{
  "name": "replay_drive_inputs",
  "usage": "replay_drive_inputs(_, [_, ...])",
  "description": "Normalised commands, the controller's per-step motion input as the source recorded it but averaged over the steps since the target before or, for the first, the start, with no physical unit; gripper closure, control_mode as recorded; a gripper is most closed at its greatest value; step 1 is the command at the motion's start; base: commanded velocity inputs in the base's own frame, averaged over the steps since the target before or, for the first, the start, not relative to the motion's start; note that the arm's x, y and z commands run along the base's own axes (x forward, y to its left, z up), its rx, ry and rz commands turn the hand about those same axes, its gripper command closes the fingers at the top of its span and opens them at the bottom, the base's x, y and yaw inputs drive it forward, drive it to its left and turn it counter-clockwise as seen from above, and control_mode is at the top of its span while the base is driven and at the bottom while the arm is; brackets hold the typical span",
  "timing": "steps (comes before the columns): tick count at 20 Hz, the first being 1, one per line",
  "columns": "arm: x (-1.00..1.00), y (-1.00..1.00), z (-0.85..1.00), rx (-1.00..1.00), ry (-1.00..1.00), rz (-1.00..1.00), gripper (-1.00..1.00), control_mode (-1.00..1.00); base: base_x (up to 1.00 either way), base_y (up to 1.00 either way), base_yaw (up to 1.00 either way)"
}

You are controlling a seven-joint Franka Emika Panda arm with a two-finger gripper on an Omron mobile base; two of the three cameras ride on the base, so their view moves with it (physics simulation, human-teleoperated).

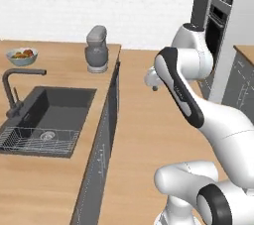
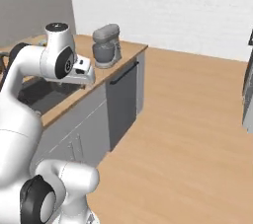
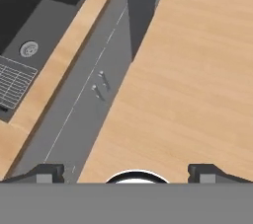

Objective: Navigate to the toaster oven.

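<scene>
The toaster oven is out of view. My gripper [image 3: 127, 173] hangs folded in front of the arm, pointing down at the wooden floor beside the counter cabinets. Its two dark fingertips [image 3: 47, 172] stand far apart with nothing between them, so it is open. From the left base camera the hand [image 1: 151, 78] sits over the floor just right of the counter's end. The right base camera puts it [image 2: 85, 72] level with the counter edge.
A grey stand mixer [image 1: 96, 49] stands at the counter's far end [image 2: 106, 45]. A dark sink [image 1: 47, 117] with a faucet [image 1: 15, 90] and a fruit bowl [image 1: 22, 56] are on the counter. The black wall oven [image 1: 218, 21] is at right. Wooden floor [image 2: 188, 119] lies open ahead.
</scene>
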Motion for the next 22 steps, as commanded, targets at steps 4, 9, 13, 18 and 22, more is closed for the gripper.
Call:
replay_drive_inputs(4, [0.00, 0.00, 0.00, 0.00, 0.00, 0.00, -1.00, 1.00, 0.16, -0.09, -0.77])
replay_drive_inputs(9, [0.00, 0.00, 0.00, 0.00, 0.00, 0.00, -1.00, 1.00, 0.15, -0.05, -0.72])
replay_drive_inputs(13, [0.00, 0.00, 0.00, 0.00, 0.00, 0.00, -1.00, 1.00, 0.22, 0.00, -0.67])
replay_drive_inputs(18, [0.00, 0.00, 0.00, 0.00, 0.00, 0.00, -1.00, 1.00, 0.27, 0.00, -0.65])
replay_drive_inputs(22, [0.00, 0.00, 0.00, 0.00, 0.00, 0.00, -1.00, 1.00, 0.47, 0.00, -0.61])
